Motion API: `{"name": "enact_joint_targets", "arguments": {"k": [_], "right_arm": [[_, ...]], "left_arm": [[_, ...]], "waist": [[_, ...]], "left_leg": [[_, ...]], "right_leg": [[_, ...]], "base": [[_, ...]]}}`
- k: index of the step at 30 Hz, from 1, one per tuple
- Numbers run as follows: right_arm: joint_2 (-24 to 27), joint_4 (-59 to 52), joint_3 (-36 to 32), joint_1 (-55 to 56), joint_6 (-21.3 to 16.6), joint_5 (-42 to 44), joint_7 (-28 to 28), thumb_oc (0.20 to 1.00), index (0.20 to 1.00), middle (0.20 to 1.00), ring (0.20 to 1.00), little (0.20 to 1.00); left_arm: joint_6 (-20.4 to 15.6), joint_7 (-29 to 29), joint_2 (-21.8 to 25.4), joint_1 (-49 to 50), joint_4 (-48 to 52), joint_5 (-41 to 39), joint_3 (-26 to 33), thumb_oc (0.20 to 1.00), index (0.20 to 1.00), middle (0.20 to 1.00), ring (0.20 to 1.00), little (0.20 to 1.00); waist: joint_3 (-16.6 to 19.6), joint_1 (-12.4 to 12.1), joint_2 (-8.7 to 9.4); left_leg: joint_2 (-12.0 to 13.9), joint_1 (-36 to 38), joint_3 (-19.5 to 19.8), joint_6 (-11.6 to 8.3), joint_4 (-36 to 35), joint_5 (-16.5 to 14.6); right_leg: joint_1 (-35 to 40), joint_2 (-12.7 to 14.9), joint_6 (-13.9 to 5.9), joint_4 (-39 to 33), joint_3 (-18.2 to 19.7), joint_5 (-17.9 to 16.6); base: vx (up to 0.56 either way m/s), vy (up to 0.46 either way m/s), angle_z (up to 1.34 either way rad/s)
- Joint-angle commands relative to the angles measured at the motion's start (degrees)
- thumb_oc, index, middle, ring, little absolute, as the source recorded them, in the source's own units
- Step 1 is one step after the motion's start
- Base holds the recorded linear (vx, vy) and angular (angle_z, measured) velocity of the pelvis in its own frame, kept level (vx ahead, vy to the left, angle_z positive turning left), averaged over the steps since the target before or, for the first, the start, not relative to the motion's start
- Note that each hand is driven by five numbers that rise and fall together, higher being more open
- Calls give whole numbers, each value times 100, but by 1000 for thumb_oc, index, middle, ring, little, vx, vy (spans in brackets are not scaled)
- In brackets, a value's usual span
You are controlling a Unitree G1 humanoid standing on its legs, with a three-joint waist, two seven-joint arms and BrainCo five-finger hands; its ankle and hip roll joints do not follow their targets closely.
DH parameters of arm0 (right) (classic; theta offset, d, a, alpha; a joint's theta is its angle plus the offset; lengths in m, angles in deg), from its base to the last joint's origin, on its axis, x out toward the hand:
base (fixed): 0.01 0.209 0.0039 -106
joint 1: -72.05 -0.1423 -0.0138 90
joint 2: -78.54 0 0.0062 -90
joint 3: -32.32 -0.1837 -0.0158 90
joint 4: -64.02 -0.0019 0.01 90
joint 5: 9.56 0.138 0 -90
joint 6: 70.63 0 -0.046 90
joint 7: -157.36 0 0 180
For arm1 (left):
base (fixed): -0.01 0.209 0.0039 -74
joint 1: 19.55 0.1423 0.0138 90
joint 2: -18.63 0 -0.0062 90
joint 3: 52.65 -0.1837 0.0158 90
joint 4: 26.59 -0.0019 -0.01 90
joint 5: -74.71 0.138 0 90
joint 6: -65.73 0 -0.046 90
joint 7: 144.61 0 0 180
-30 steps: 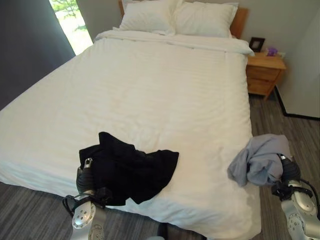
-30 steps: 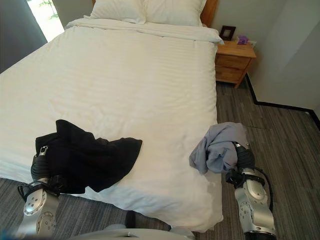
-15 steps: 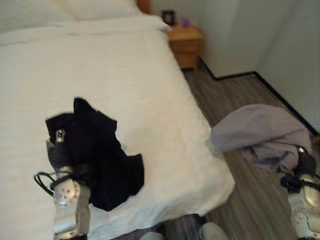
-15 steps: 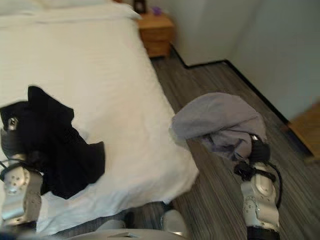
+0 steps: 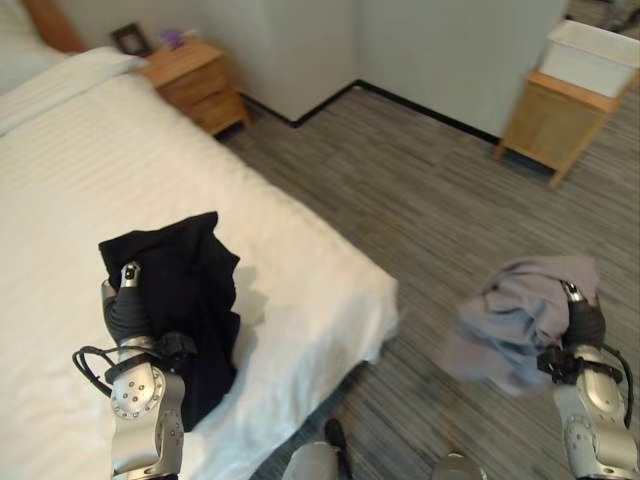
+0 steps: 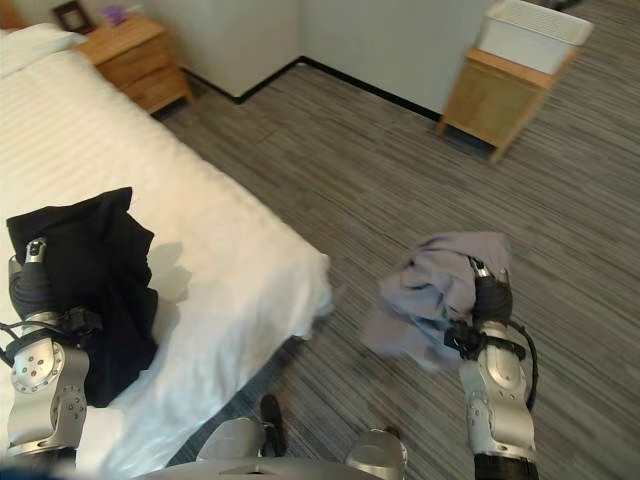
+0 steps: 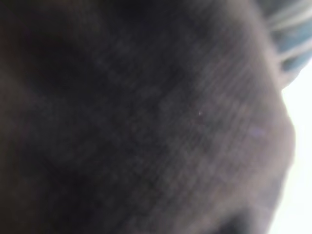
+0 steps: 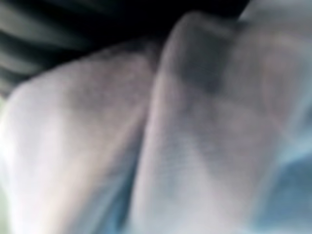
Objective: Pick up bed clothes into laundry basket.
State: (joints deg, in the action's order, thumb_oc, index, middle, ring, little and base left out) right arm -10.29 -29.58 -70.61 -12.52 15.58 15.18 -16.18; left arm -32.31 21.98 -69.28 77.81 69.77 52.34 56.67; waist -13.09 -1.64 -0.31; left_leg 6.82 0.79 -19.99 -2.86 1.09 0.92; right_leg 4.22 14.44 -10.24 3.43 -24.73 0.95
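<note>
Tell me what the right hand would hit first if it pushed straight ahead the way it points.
Beyond the grey garment draped over the right hand, probably bare floor, then possibly the wooden stand with the white basket; depth is unclear.

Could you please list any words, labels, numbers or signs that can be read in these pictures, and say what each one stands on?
There is no readable text.
Small dark picture frame on the wooden nightstand: too small to tell whether it carries any print.
White plastic laundry basket on the small wooden side table: no label visible.
Black garment and grey garment: no print visible.
</note>
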Motion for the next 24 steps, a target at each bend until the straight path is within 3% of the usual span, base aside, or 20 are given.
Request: {"name": "enact_joint_targets", "arguments": {"k": [1,3,5,6,9,14,20,24], "right_arm": [[174,-364,-190,-81,-368,-115,-108,200,200,200,200,200],[254,-605,-196,30,-366,-220,-189,200,200,200,200,200],[254,-687,-184,55,-364,-208,-217,200,200,200,200,200],[257,-786,-62,32,-393,-150,-277,200,200,200,200,200],[406,-763,151,-144,-381,-223,-305,200,200,200,200,200],[487,-772,59,90,-346,-275,-370,200,200,200,200,200],[433,-723,-302,503,-272,-342,-305,200,200,200,200,200],[350,-656,-349,561,-271,-432,-287,200,200,200,200,200]], "left_arm": [[-239,6,281,-4,471,-130,172,200,200,200,200,200],[-188,135,229,-211,294,-186,-36,200,200,200,200,200],[-190,163,206,-261,240,-199,-93,200,200,200,200,200],[-197,150,149,-327,143,-246,-169,200,200,200,200,200],[-214,133,-30,-266,138,-347,-259,200,200,200,200,200],[-280,135,-49,-103,177,-319,-193,200,200,200,200,200],[-283,134,-108,-289,126,-358,-358,200,200,200,200,200],[-301,133,-121,-242,60,-300,-356,200,200,200,200,200]], "waist": [[535,-44,11],[493,147,1],[461,178,-3],[354,185,34],[228,-85,76],[341,-21,5],[390,267,-81],[410,304,-115]], "left_leg": [[-251,311,183,119,-294,-203],[5,238,135,-115,-159,6],[84,187,126,-189,-11,26],[197,48,287,-280,423,25],[-405,-176,1655,-205,514,-197],[-724,-318,2252,-93,94,-1],[-795,-150,2077,-27,-118,90],[-817,-7,2117,42,-266,46]], "right_leg": [[-254,-257,139,55,503,21],[-146,-601,286,-254,728,111],[-99,-668,333,-333,738,113],[-71,-786,450,-452,848,113],[-118,-906,531,-415,1325,137],[-126,-1112,590,-591,1853,33],[-120,-1205,644,-527,1874,81],[-175,-1289,661,-463,1932,78]], "base": [[-80,-450,-99],[-63,-417,-62],[-54,-278,-14],[-58,-288,-37],[-34,-196,-89],[64,-107,-90],[-20,15,-8],[-19,37,2]]}}
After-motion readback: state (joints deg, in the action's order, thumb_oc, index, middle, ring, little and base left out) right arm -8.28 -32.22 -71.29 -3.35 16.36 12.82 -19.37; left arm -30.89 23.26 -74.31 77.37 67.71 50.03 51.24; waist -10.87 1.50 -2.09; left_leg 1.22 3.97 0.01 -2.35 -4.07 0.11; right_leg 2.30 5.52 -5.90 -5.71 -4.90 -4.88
